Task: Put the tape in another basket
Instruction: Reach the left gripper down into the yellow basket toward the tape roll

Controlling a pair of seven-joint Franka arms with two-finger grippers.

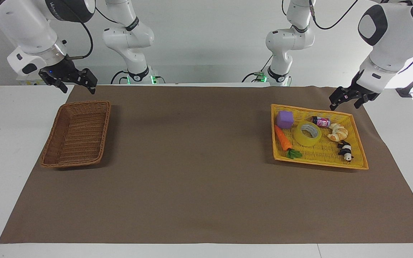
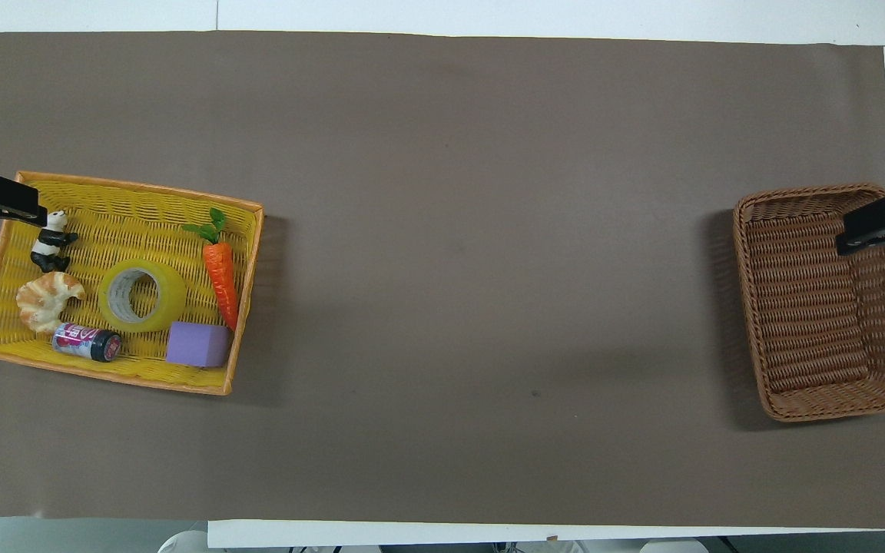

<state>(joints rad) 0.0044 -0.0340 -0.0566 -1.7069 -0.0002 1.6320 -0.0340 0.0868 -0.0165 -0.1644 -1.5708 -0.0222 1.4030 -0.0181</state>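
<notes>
The tape (image 1: pixel 307 133), a yellow translucent roll with a pale core, lies flat in the middle of the bright yellow tray (image 1: pixel 321 152) at the left arm's end; it also shows in the overhead view (image 2: pixel 143 296). The brown wicker basket (image 1: pixel 77 134) stands at the right arm's end and holds nothing; it also shows in the overhead view (image 2: pixel 819 307). My left gripper (image 1: pixel 343 105) hangs open and empty over the tray's corner by the panda. My right gripper (image 1: pixel 79 90) hangs open and empty over the basket's end farthest from the robots.
Around the tape, the tray holds a purple cube (image 1: pixel 285 119), a toy carrot (image 1: pixel 283 139), a small can (image 1: pixel 321 122), a croissant (image 1: pixel 337 132) and a panda figure (image 1: pixel 345 150). A brown mat (image 1: pixel 192 161) covers the table between tray and basket.
</notes>
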